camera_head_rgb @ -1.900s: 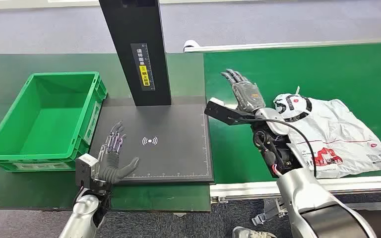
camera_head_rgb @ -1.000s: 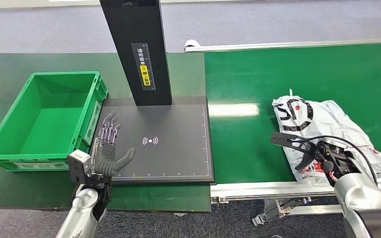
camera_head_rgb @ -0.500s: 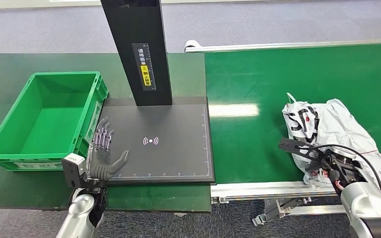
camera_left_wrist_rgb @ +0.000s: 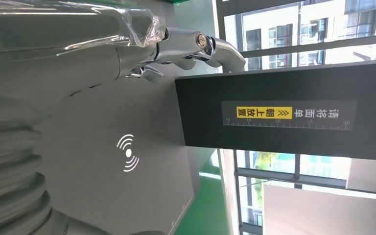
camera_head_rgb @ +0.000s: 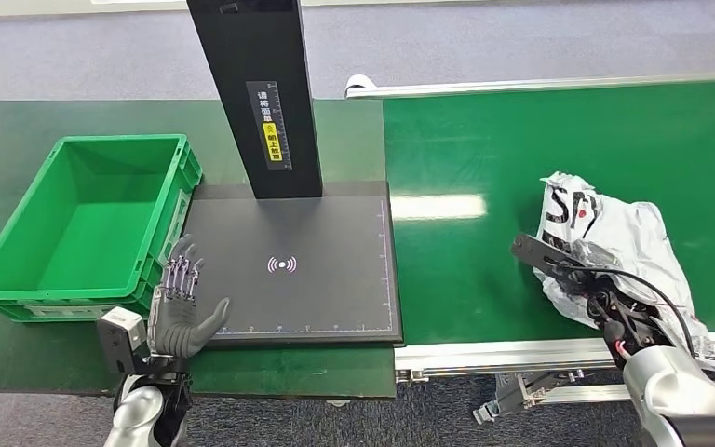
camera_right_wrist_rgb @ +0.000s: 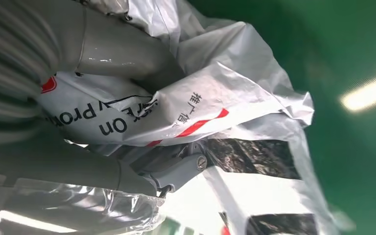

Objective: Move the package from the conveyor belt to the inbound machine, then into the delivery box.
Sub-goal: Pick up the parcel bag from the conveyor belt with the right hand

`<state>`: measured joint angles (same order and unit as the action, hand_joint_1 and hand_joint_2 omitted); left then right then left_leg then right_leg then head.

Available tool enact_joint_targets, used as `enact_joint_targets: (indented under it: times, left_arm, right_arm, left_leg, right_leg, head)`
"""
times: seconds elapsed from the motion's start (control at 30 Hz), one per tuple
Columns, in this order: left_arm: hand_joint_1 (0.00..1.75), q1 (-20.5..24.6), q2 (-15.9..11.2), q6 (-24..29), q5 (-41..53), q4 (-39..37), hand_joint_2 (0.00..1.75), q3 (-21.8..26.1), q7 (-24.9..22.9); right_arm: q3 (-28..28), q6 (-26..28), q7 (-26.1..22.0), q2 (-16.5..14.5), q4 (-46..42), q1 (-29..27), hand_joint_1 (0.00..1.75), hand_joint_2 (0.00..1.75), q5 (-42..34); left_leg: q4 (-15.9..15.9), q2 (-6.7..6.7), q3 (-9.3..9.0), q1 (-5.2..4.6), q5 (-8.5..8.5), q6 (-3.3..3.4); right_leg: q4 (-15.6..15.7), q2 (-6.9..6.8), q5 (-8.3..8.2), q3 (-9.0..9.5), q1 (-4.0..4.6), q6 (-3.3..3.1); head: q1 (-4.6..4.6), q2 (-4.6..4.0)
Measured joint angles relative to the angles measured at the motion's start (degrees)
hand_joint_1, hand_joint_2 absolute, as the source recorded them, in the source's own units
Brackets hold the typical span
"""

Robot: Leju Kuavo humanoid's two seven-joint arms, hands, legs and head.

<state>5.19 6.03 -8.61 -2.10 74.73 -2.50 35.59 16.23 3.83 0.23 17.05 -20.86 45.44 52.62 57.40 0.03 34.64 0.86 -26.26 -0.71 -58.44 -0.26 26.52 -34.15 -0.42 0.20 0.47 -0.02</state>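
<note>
Green covers almost everything: a dark green surface (camera_head_rgb: 19,121) carries the inbound machine (camera_head_rgb: 290,265), a black scan pad with a tall black post, and beside it runs the brighter green conveyor belt (camera_head_rgb: 521,158).

All places are given from the inbound machine. Touching its pad on the side away from the belt, the green delivery box (camera_head_rgb: 84,223) is seen open-topped. On the belt, well apart from the pad and close to the belt's near edge, the white printed package (camera_head_rgb: 614,233) is found, bunched up and crumpled. The right robot hand (camera_right_wrist_rgb: 127,122) is closed on the package: in the right wrist view the thumb is pressed over the printed film and darker fingers (camera_right_wrist_rgb: 176,171) are tucked under a fold. Whether the bag is lifted clear of the belt cannot be told.

At the pad's near corner by the delivery box, the left robot hand (camera_head_rgb: 179,307) is held open, fingers spread and pointing up, nothing in it.

The step in hand is judged to be the pickup, so most of the task is left. Several failures could follow. The film is thin and slippery, and only a gathered fold seems to be gripped; the contents could sag, and the bag could slide out during the carry towards the pad. A loose tail could be dragged along the belt edge or caught on the black post. If the package is set down crumpled, its label could be hidden from the scanner.
</note>
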Motion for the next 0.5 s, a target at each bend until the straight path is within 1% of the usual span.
enact_joint_targets:
  times: [0.13,0.27,0.4,0.5]
  left_arm:
    - [0.0,-2.35,0.3,2.32,0.8,3.61,1.75,0.68,0.1]
    - [0.0,-3.83,0.79,5.92,1.31,7.23,1.75,1.45,0.52]
    - [0.0,-4.19,1.15,8.57,2.04,10.12,1.75,1.56,2.27]
    - [0.0,-4.11,1.44,11.07,1.61,12.19,1.75,1.55,3.95]
  right_arm:
    - [-3.44,10.97,-7.75,-2.18,-6.75,-2.08,1.75,1.75,-2.89]
    - [-6.41,20.16,-15.44,-4.75,-18.18,-5.57,1.75,1.75,-5.52]
    - [-7.35,26.68,-22.76,-7.26,-31.63,-10.7,1.75,1.75,-7.32]
    - [-6.24,29.48,-28.11,-9.36,-40.73,-14.27,1.75,1.75,-5.88]
  left_leg:
    - [-0.01,0.02,0.0,0.01,0.0,0.0]
    - [-0.01,-0.02,0.01,0.02,0.0,0.0]
    - [-0.02,-0.02,0.01,0.03,0.0,-0.01]
    - [-0.03,0.03,0.01,0.02,-0.02,-0.01]
  right_leg:
    - [0.0,0.01,0.0,-0.03,0.01,0.0]
    - [0.0,-0.01,0.02,-0.03,0.03,-0.01]
    - [0.0,-0.01,0.07,-0.02,0.03,0.03]
    - [0.0,0.02,0.08,-0.02,0.03,0.03]
  head:
    - [-0.01,0.0]
    - [-0.01,0.01]
    - [0.01,0.0]
    - [0.01,0.0]
